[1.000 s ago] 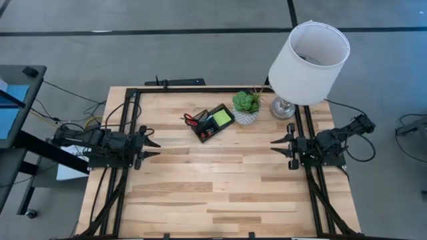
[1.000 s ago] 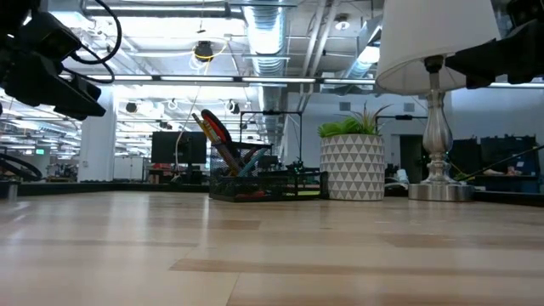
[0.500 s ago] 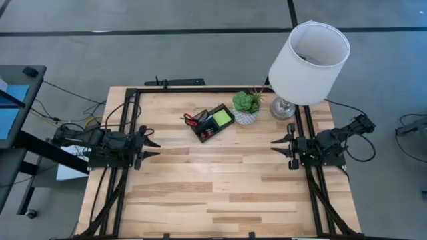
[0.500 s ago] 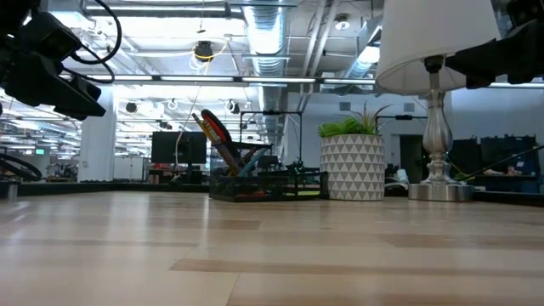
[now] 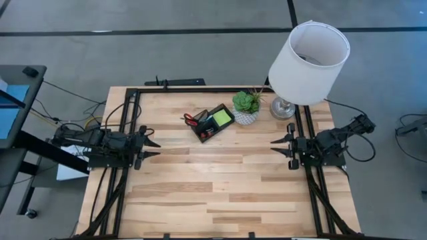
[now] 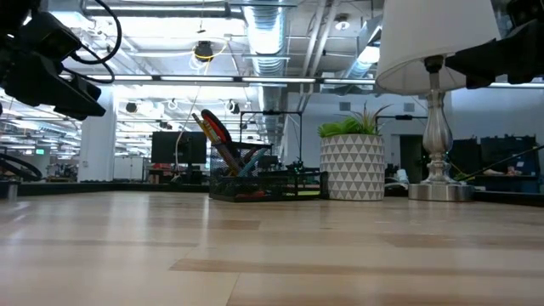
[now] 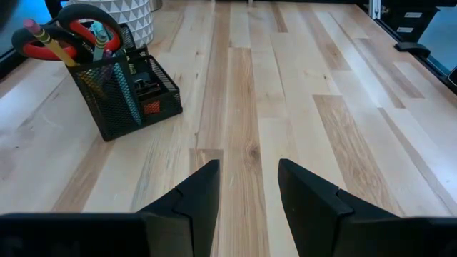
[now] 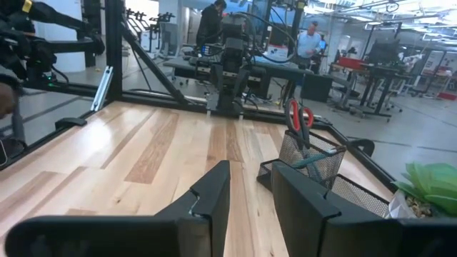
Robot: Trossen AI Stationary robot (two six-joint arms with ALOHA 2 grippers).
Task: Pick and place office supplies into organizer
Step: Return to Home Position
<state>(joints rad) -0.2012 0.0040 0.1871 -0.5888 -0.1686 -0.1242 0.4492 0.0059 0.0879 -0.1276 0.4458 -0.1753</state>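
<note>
The black mesh organizer (image 5: 212, 123) stands on the table toward the far edge, left of the plant. In it I see the red-handled scissors (image 7: 78, 25) upright in the cup part, a yellow pencil (image 7: 46, 39), a teal pen (image 7: 132, 100) and the lime-green sticky-note pad (image 5: 223, 117). My left gripper (image 5: 152, 148) hovers open at the table's left edge, pointing toward the table's middle. My right gripper (image 5: 277, 145) hovers open at the right edge, facing it. Both are well away from the organizer (image 8: 314, 168) and have nothing between their fingers.
A small green plant in a white patterned pot (image 5: 246, 107) stands right beside the organizer. A lamp with a white shade (image 5: 307, 63) stands at the far right corner. Black rails (image 5: 127, 113) run along the table's left, right and far edges. People stand in the room beyond (image 8: 308, 39).
</note>
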